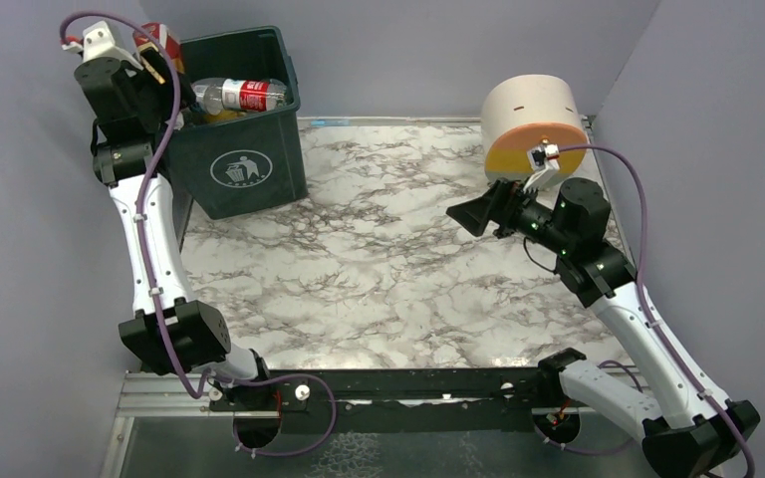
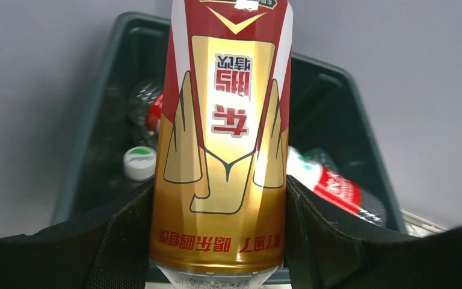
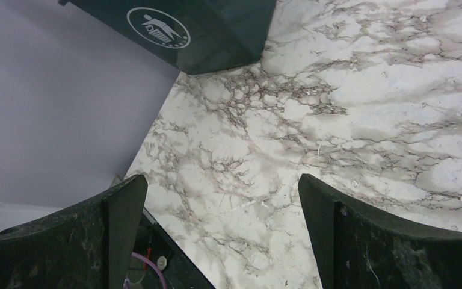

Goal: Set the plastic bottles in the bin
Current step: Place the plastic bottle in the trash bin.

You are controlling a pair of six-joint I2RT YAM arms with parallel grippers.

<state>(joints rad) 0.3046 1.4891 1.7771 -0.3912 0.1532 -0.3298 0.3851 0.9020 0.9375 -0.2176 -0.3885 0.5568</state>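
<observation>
Left pincer (image 2: 219, 208): clamps the red-gold bottle (image 2: 222, 120), its long axis pointing forward.
Bin (image 2: 331, 90): mouth just below and ahead.
Right pincer (image 3: 222, 198): wide open, empty, well apart.

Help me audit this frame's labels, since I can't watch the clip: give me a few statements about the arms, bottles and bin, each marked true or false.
1. The left gripper is shut on a red-and-gold labelled plastic bottle near the rim of the dark green rectangular plastic bin. True.
2. The right gripper holds a bottle. False: it is open and empty above the marble-patterned table.
3. The bin is empty. False: a clear plastic bottle with a red label lies in it, among others.
4. The big cream cylinder stands at the table's far right. True.
</observation>
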